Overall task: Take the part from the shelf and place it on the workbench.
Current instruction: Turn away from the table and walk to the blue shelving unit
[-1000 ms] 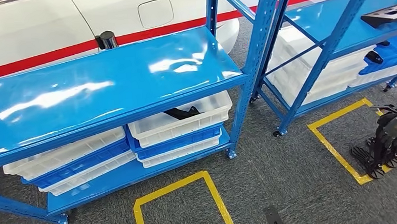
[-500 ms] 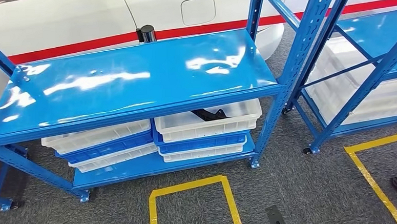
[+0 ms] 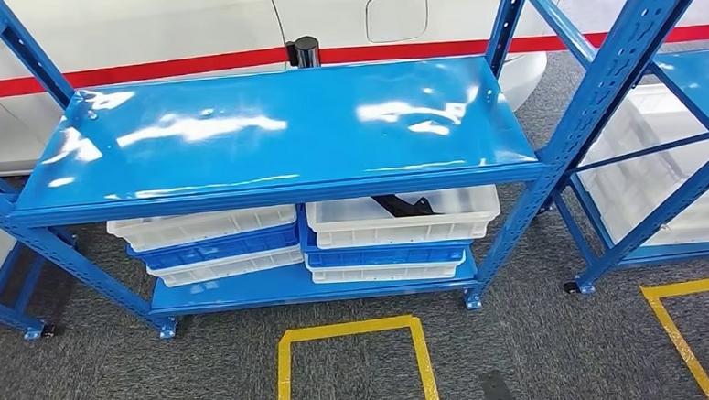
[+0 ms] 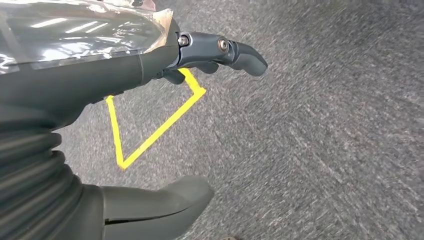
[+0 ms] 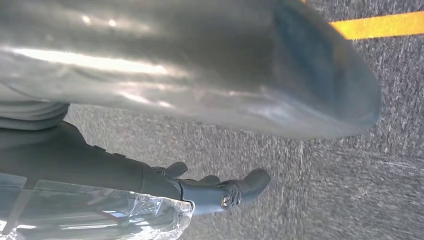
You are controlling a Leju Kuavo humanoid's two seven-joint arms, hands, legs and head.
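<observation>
**Facing the blue rack, both hands empty over carpet**

Blue steel shelf (image 3: 274, 131) dead ahead, glossy top deck bare with glare streaks. A black cylinder (image 3: 305, 51) stands at the deck's back edge. Behind the rack: a white car body (image 3: 186, 25) with a red stripe and a fuel flap.

Lower level holds two stacks of trays, white and blue alternating. The part (image 3: 404, 204), a black piece, lies in the top white tray (image 3: 402, 220) of the right-hand stack, mostly hidden under the deck's front edge. Left stack (image 3: 208, 244) contents can't be made out.

A second blue rack (image 3: 660, 147) stands to the right with more white trays. Floor is grey carpet (image 3: 542, 346) with yellow tape boxes (image 3: 350, 356) in front of the shelf.

Left hand (image 4: 200, 55): fingers extended, thumb apart, holding nothing, over carpet and tape. Right hand (image 5: 215, 190): fingers extended, nothing in it, above carpet.
</observation>
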